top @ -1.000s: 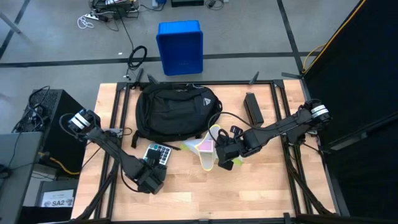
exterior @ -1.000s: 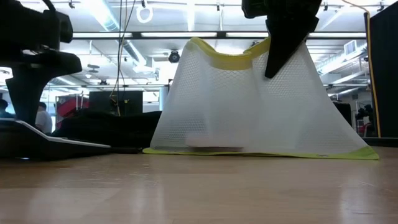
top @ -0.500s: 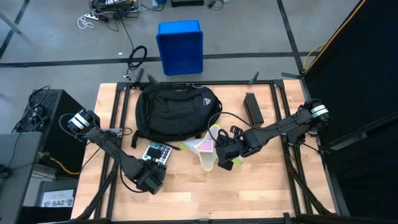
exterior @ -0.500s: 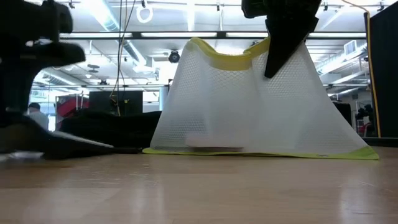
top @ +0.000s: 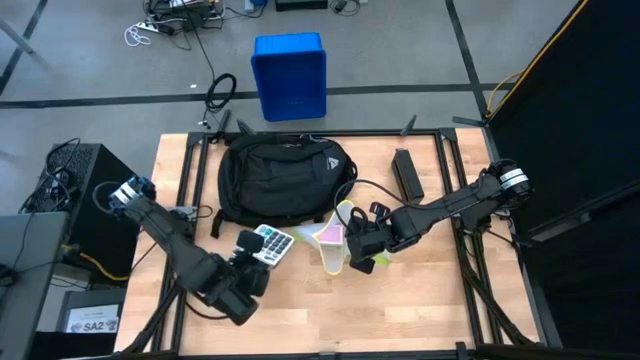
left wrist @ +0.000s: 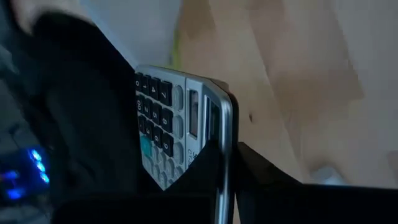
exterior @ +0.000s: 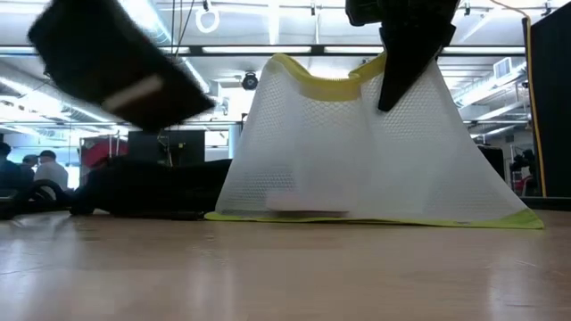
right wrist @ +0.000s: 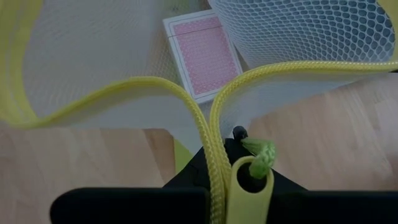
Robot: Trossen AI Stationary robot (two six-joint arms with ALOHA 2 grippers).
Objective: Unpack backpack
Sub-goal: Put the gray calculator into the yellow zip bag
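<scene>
Meanwhile the left fingers [top: 254, 262] were clamped on 1 calculator [top: 268, 244], lifted off the bench [top: 400, 310]. The right fingers [top: 362, 247] pinched shut on the yellow rim of a mesh bag [top: 335, 240]. Just beyond both lay the backpack [top: 282, 178].

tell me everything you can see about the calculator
The calculator is a flat grey slab with dark keys, one teal key and a narrow display window. The left end effector is shut on one edge and holds it lifted and tilted above the wooden table, in front of the black backpack and left of the white mesh bag. Only the dark fingers touch it.
</scene>
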